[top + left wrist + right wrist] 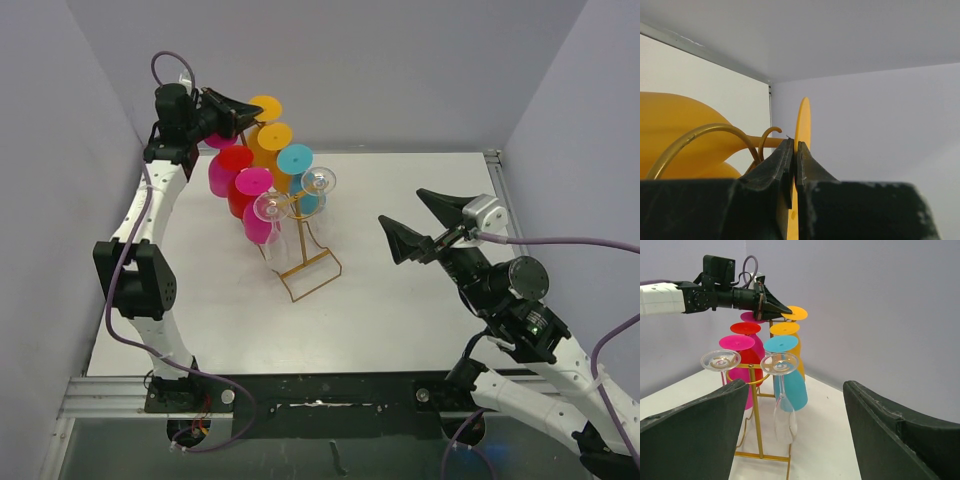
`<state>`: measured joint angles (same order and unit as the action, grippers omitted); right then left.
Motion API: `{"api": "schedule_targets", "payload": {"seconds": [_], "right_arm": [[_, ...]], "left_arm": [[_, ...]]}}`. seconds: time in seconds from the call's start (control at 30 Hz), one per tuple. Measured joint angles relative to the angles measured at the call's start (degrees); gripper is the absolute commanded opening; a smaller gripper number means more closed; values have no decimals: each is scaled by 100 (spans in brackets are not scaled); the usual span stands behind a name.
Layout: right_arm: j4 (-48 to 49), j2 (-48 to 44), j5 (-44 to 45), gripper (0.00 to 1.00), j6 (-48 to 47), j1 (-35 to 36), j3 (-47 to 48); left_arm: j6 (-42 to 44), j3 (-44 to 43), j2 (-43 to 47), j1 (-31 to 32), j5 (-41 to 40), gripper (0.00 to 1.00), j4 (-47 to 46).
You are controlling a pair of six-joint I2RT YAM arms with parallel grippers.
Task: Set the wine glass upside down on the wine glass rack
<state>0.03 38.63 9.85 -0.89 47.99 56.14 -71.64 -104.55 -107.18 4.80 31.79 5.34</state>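
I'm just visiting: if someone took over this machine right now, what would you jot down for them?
Left fingers: shut on the foot of the yellow glass, at the rack's far end.
Right fingers: open, empty, above the table.
Done: the glass is upside down, its stem apparently in a hook; other glasses hang there too.
Left to do: let go and pull back.

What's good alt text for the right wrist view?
A gold wire wine glass rack holds upside-down glasses, coloured and clear. The left arm's jaws pinch the foot of the top yellow wine glass; the right arm's open jaws frame the foreground.
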Motion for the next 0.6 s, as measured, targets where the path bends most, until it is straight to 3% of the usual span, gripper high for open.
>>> {"api": "schedule_targets", "payload": {"seconds": [0.2,0.6], "right_arm": [[17,61,-2,79,0,0,-13],[76,133,0,79,-4,0,-39]], "left_arm": [[94,7,33,-61,-24,1,15],[800,-221,162,-105,-581,22,955]]}}
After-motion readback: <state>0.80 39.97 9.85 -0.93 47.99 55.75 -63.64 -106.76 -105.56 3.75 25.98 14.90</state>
